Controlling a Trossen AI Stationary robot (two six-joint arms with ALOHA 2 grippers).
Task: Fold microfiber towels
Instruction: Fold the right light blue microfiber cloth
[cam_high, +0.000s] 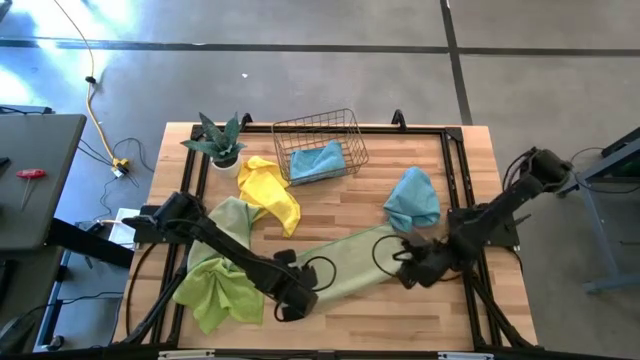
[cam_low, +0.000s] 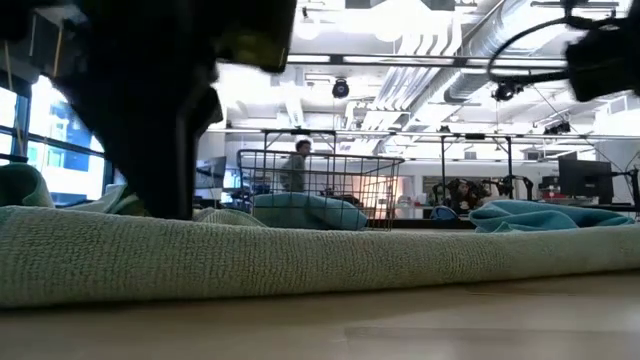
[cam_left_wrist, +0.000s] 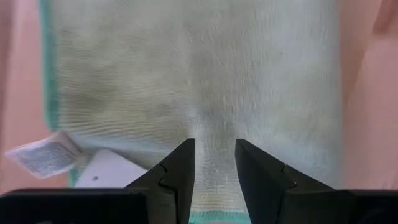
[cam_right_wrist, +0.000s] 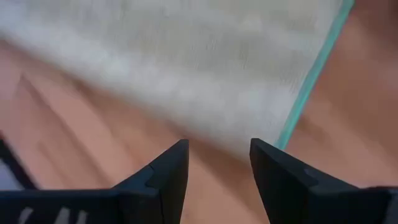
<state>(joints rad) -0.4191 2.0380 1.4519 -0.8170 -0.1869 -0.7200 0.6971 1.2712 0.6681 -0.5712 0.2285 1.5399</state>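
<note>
Your pale sage towel (cam_high: 345, 262) lies stretched flat across the front middle of the bench (cam_high: 400, 310), running from the left gripper (cam_high: 292, 303) near the front edge up and right toward the right gripper (cam_high: 410, 262)

Left gripper: down at the towel's front-left end. In the left wrist view its fingers (cam_left_wrist: 180, 171) stand a little apart with the cloth (cam_left_wrist: 199, 81) directly between and beyond them; the towel's green hem and a white label (cam_left_wrist: 46, 152) sit just off to one side. You cannot tell from that view whether the tips pinch the fabric or only rest on it

Right gripper: at the towel's far right end. In the right wrist view the jaws are parted, with bare wood between the tips; the towel (cam_right_wrist: 186, 56) lies just ahead of them, its teal hem (cam_right_wrist: 311, 81) running diagonally past one finger (cam_right_wrist: 280, 174). Nothing is gripped there

Low view: the sage towel (cam_low: 300, 255) fills the foreground as a long low roll on the bench top, one dark arm coming down onto it at the left

Other towels you have on the bench:
- lime green towel (cam_high: 220, 290), crumpled, front-left corner
- another pale green towel (cam_high: 232, 215) just behind it, partly under the left arm
- yellow towel (cam_high: 270, 190), left of centre, toward the back
- light blue towel (cam_high: 412, 198), bunched, right of centre
- a second light blue towel (cam_high: 318, 160) inside the wire basket (cam_high: 345, 125) at the back edge

Potted plant (cam_high: 220, 140) stands at the back-left corner
</note>
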